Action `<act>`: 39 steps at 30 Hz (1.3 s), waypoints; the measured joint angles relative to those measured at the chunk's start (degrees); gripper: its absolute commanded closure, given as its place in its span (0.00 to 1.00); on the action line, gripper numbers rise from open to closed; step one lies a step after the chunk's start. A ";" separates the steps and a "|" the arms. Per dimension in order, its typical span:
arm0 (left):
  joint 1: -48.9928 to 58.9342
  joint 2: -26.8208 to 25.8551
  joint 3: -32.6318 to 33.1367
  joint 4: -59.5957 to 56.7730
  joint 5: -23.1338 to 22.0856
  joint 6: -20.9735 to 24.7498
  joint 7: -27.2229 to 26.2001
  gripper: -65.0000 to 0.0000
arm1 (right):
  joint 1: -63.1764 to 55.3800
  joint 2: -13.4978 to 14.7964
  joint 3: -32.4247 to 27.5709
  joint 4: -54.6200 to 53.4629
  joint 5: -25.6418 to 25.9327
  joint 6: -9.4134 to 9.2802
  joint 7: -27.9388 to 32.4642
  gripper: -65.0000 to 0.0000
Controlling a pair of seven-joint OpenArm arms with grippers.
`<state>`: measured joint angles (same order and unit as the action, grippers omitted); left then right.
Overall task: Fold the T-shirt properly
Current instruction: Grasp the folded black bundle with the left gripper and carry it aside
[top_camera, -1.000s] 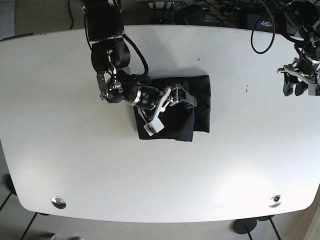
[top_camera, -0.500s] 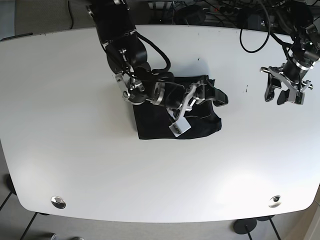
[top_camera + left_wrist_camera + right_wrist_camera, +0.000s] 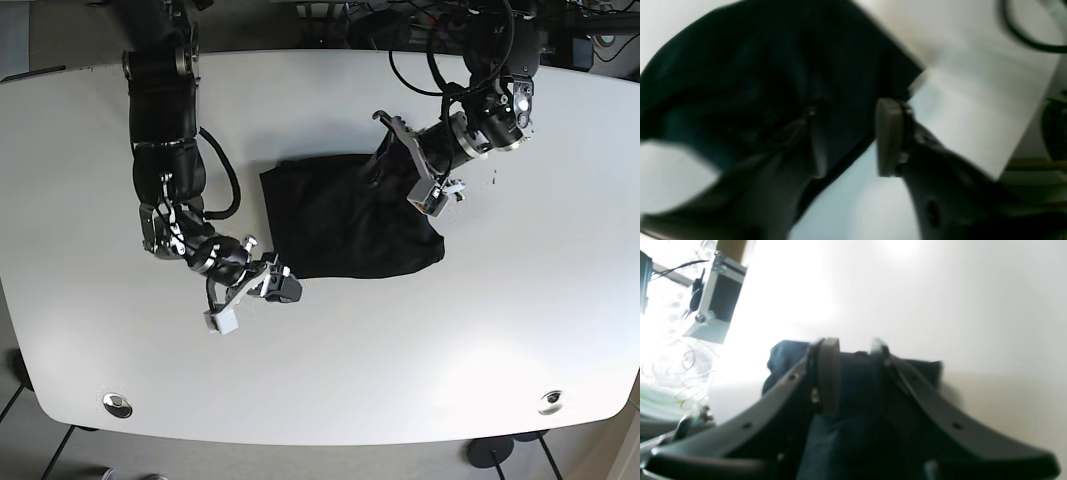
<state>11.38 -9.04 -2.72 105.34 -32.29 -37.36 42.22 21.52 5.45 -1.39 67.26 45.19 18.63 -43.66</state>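
The black T-shirt (image 3: 345, 215) lies bunched in the middle of the white table (image 3: 90, 150). At its lower left corner, my right gripper (image 3: 284, 288) is closing its fingers over dark cloth. The right wrist view shows that gripper (image 3: 853, 370) close up, with T-shirt (image 3: 853, 426) fabric behind the narrow gap. My left gripper (image 3: 405, 165) is over the shirt's upper right edge, jaws partly open. In the blurred left wrist view, the left gripper (image 3: 850, 140) straddles the T-shirt (image 3: 756, 76) hem, with one finger over cloth and the other over bare table.
Black cables (image 3: 430, 30) and equipment run along the table's far edge. Two round metal fittings (image 3: 117, 404) sit near the front corners. A metal-framed case (image 3: 720, 290) stands beyond the table in the right wrist view.
My right arm swung from the shirt's middle to its lower left corner. My left arm came in from the far right to the shirt's upper right edge. The shirt now lies spread wider.
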 measured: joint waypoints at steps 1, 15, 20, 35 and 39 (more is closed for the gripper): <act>-0.07 0.02 0.20 -1.27 0.24 0.00 0.02 0.93 | 1.11 0.11 0.22 -1.81 -2.86 -0.04 1.46 0.78; -8.22 -2.38 -1.57 -19.61 0.55 0.17 0.20 0.93 | 1.01 -3.10 0.26 -10.40 -30.36 12.22 16.46 0.78; -17.68 -3.19 -1.44 -28.57 1.01 0.17 0.55 0.92 | -4.09 -0.44 0.68 -8.35 -30.03 13.73 17.11 0.78; -36.94 -3.26 1.86 -34.23 13.92 0.04 -4.17 0.63 | -22.16 -3.93 -5.64 16.28 -30.51 13.55 10.14 0.78; -30.86 -2.89 2.14 -22.21 13.42 5.25 -1.53 0.62 | -21.94 -7.52 -6.49 16.68 -30.71 13.44 8.20 0.78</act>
<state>-19.49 -11.92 -0.58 83.13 -18.87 -32.12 40.69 -0.43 -2.07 -7.88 83.94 14.48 32.08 -35.46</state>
